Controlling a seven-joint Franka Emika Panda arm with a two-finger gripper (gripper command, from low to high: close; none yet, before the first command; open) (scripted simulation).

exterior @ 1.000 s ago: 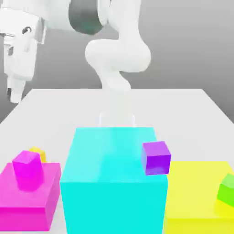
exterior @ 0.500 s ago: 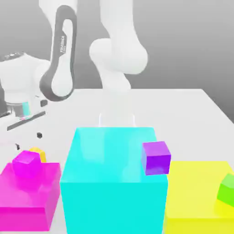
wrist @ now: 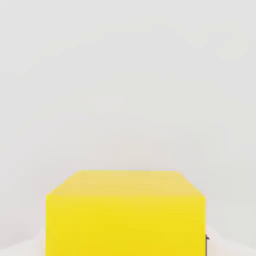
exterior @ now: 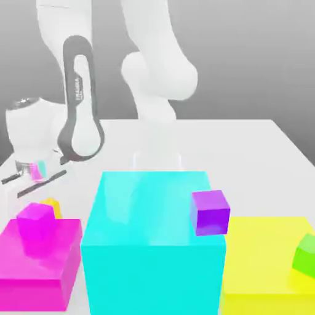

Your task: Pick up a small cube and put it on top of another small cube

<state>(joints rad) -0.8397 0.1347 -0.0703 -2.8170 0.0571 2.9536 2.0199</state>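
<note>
The small yellow-orange cube (exterior: 51,207) rests on the white table just behind the magenta block, partly hidden by a small magenta cube (exterior: 35,226) that sits on that block. My gripper (exterior: 32,184) hangs low at the exterior view's left, directly above and slightly left of the yellow-orange cube. In the hand view the yellow-orange cube (wrist: 125,215) looms very close, on the bare table. A small purple cube (exterior: 210,212) sits on the cyan block. At the far right, a small green cube (exterior: 304,255) lies on the yellow block.
Three big blocks line the front: a magenta block (exterior: 43,267), a tall cyan block (exterior: 154,252) and a flat yellow block (exterior: 261,258). The white table (exterior: 246,154) stretches behind them. The arm's base stands at the back middle.
The hand has swung down from high at the left to just over the yellow-orange cube, and the arm's links have folded forward. No cube has moved.
</note>
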